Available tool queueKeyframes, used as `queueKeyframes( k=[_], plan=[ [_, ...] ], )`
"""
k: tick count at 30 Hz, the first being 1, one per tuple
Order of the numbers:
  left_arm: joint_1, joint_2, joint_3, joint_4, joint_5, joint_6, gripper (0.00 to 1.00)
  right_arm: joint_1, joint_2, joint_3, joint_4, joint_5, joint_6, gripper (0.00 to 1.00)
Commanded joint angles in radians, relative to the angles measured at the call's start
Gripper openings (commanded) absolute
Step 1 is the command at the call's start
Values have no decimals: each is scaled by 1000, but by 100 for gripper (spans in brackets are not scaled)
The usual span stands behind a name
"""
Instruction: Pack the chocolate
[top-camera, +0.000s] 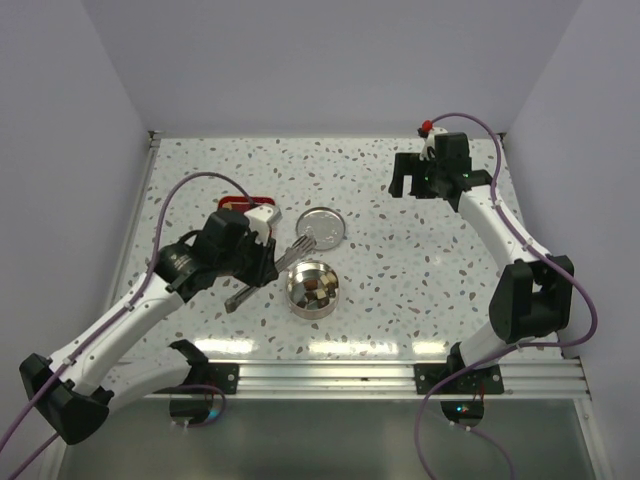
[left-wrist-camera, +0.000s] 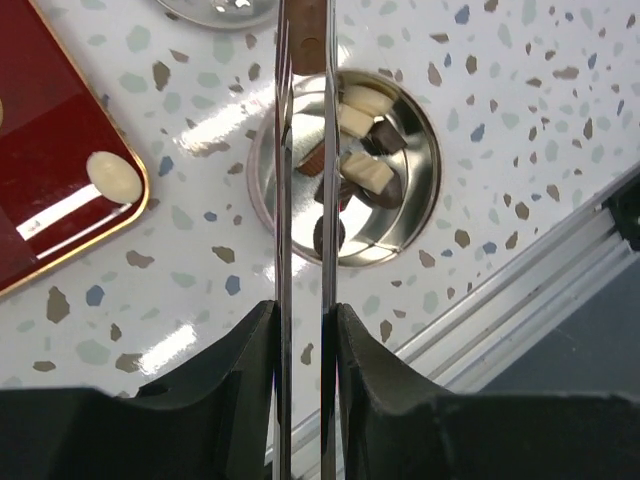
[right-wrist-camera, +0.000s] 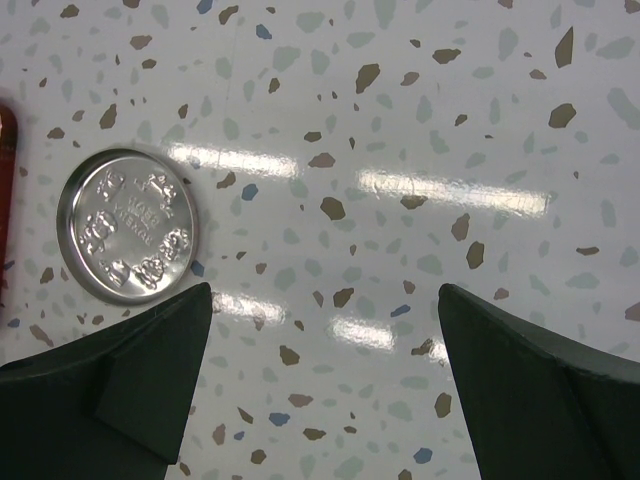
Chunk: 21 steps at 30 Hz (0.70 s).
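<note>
Several dark and cream pieces of chocolate (left-wrist-camera: 365, 170) lie in the small round tin (left-wrist-camera: 430, 175), which stands near the front of the table (top-camera: 293, 292). More cream pieces rest on the red tray (left-wrist-camera: 50, 150). My left gripper (left-wrist-camera: 305, 310) is shut on metal tongs (left-wrist-camera: 283, 200) that reach out over the tin. A brown chunk (left-wrist-camera: 308, 35) is pinched between the tong tips. My right gripper (right-wrist-camera: 325, 290) hangs open over bare table at the back right (top-camera: 412, 180), with nothing in it.
The tin's embossed round lid (top-camera: 323, 228) lies flat just behind the tin and shows at the left of the right wrist view (right-wrist-camera: 128, 225). The red tray (top-camera: 250, 203) sits left of the lid. An aluminium rail (top-camera: 330, 375) runs along the table's near edge.
</note>
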Motion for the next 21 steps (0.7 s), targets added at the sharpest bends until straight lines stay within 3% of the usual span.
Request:
queueKeyframes(
  k=[1, 9, 21],
  plan=[
    [-57, -20, -34, -65, 53, -52, 32, -2, -9, 24, -11, -10, 2, 99],
    [-140, -20, -52, -86, 35, -87, 36, -2, -14, 13, -6, -12, 10, 99],
    [-169, 14, -41, -79, 4, -90, 41, -2, -3, 13, -9, -9, 5, 99]
  ],
)
